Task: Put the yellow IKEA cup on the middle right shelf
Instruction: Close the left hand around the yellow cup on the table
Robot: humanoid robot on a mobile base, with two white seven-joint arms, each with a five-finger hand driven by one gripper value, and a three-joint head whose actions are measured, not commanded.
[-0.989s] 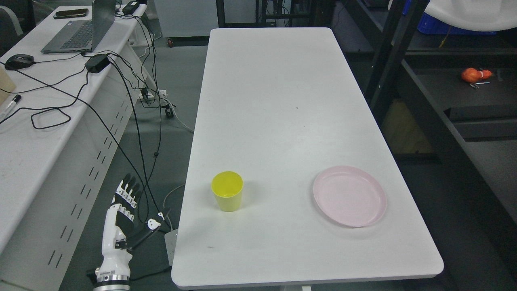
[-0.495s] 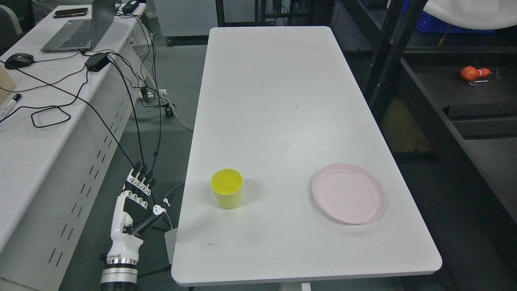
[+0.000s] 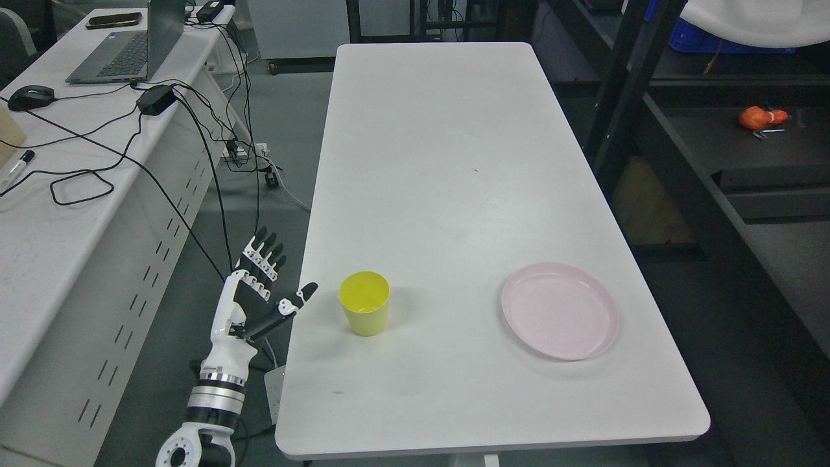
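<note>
Left arm (image 3: 194, 441): cut off by bottom edge.
Laptop (image 3: 130, 45): screen cut by top edge.
Orange thing (image 3: 760, 117): too small to tell.

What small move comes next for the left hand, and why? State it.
Probably shift the left hand rightward over the table edge toward the yellow cup. Its fingers are spread and empty, the thumb points at the cup, and a gap remains between them.

Landmark: white table (image 3: 454, 162)
Pink plate (image 3: 559, 311): on the table, near its front right corner
Laptop (image 3: 130, 45): on the side desk (image 3: 39, 246), left of the table
Mouse (image 3: 29, 97): same desk, left of the laptop
Orange object (image 3: 762, 117): on a dark shelf, right of the table
</note>
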